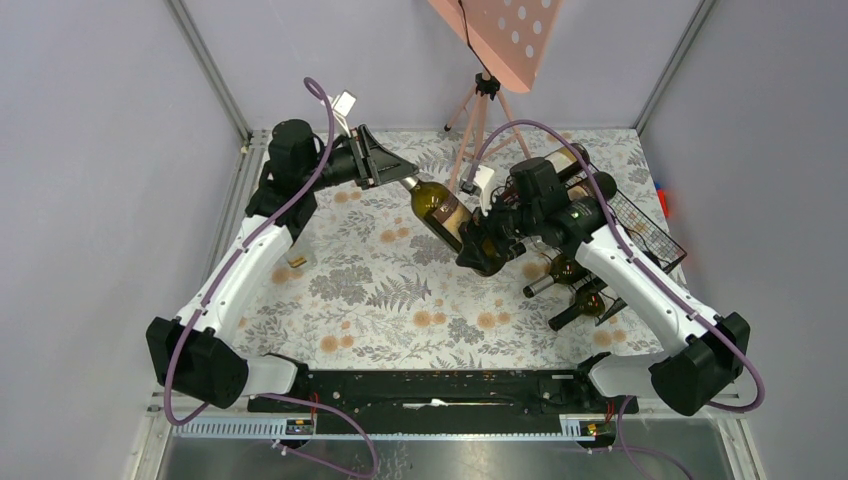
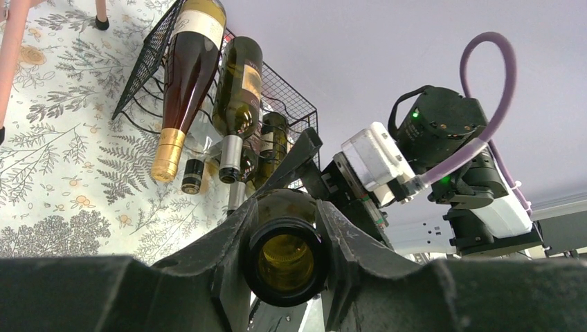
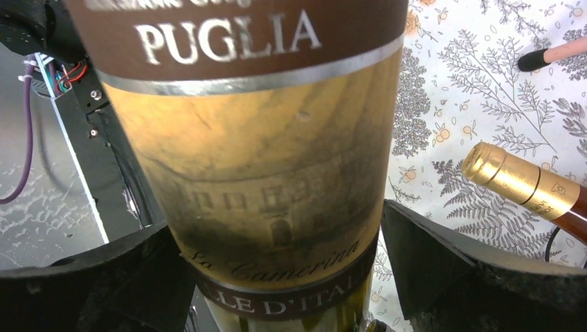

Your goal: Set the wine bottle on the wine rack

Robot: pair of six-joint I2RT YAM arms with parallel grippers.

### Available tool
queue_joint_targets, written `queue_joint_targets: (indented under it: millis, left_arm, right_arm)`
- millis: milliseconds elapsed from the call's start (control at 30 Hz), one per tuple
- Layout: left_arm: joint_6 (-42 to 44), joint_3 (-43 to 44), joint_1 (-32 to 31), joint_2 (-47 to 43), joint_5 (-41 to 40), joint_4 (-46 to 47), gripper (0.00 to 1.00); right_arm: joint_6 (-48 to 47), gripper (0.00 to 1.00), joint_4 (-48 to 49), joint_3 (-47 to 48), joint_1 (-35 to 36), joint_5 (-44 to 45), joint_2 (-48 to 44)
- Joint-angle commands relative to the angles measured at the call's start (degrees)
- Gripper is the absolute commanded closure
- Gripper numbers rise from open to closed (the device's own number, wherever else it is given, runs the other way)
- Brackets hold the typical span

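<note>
1. A table enclosed by pale grey walls [image 1: 100, 150] is being covered by a floral-print cloth [image 1: 400, 290]. A pink tripod stand [image 1: 480, 100] is being seen at its far edge.
2. The wine bottle [image 1: 440, 208] is being held off the cloth over the middle of the table. It is tilted, with its neck toward the far left and its base toward the right.
3. Its neck, just below the open mouth, is being clamped between the fingers of the left gripper [image 2: 285, 249].
4. Its labelled body is sitting between the open fingers of the right gripper [image 3: 291, 277].
5. The wine rack [image 1: 640, 225], of black wire, is being seen on the right side of the table, just beyond the right gripper and apart from the held bottle.
6. Several other bottles are being cradled in it, among them a gold-capped bottle [image 2: 181, 76].
</note>
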Motion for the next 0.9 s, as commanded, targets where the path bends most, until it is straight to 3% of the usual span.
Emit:
queue_joint_targets:
  millis: [0, 233, 333, 500, 600, 733, 867]
  left_arm:
    - [-5.08, 1.28, -0.03, -1.68, 1.91, 10.23, 1.00]
    - [-6.53, 0.35, -0.04, -1.26, 1.97, 12.07, 1.00]
    - [-7.24, -0.48, -0.04, -1.41, 1.98, 12.88, 1.00]
    - [-6.86, -1.37, -0.01, -1.53, 1.95, 13.07, 1.00]
    - [-5.38, -1.31, -0.04, -1.33, 2.16, 12.12, 1.00]
    - [1.39, 0.06, 0.02, -1.69, 2.18, 5.60, 0.76]
    - [12.81, 1.75, -0.04, -2.66, 1.26, -3.60, 0.45]
  right_arm:
    - [-0.54, 0.00, 2.39, -1.32, 0.68, 1.60, -0.89]
    - [-0.38, 0.01, 2.50, -1.38, 0.63, 1.58, -0.60]
    - [-0.37, 0.05, 2.40, -1.36, 0.69, 1.25, -0.54]
    - [-0.93, 0.32, 1.86, -1.11, 0.64, 0.95, -0.54]
    - [-2.14, 0.57, 0.83, -0.71, 0.69, 0.68, -0.69]
    - [-4.37, 0.97, -0.82, -1.25, 0.67, 0.80, -1.87]
    - [-7.39, 1.00, -3.55, -2.62, 0.67, -0.40, -3.45]
